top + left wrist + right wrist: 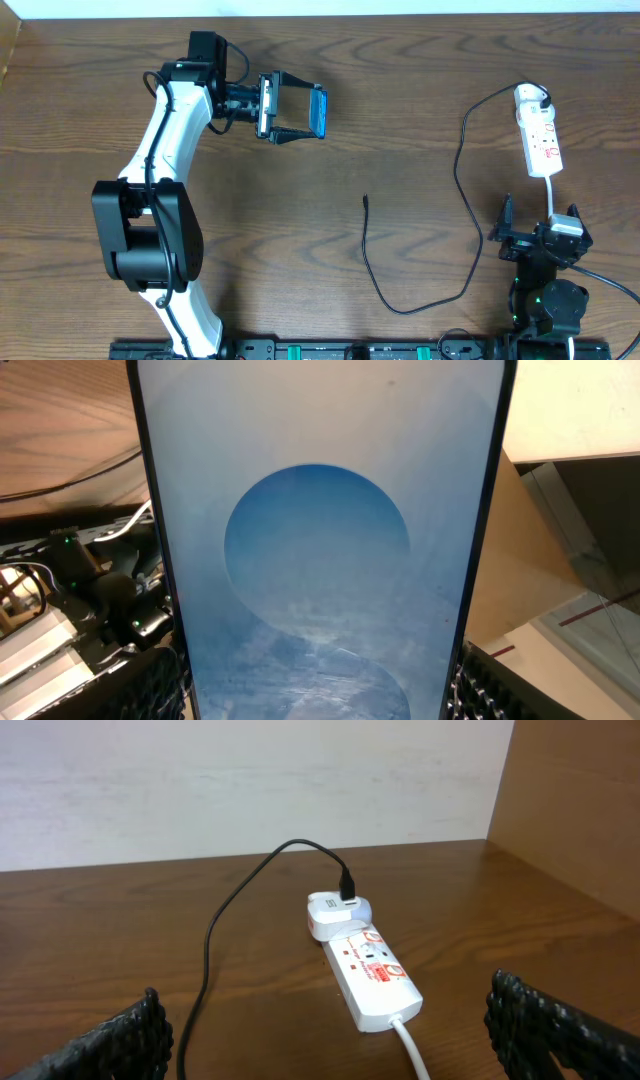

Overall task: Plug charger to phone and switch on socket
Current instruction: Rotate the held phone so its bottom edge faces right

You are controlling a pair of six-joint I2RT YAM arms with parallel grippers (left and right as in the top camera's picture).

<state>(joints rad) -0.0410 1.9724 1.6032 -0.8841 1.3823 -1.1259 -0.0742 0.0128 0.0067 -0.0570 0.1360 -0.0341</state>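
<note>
Overhead: left gripper clamps the slim, probably slick phone by its long edges above the table; right gripper stands wide and empty; the limp, light charger, lying mid-table, likely wants pinching just behind its free tip.

No text is legible in any view. Red-printed labels on the white power strip are too small to read.

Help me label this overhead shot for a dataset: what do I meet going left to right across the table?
Left arm → phone → charger's free tip → white power strip.
</note>
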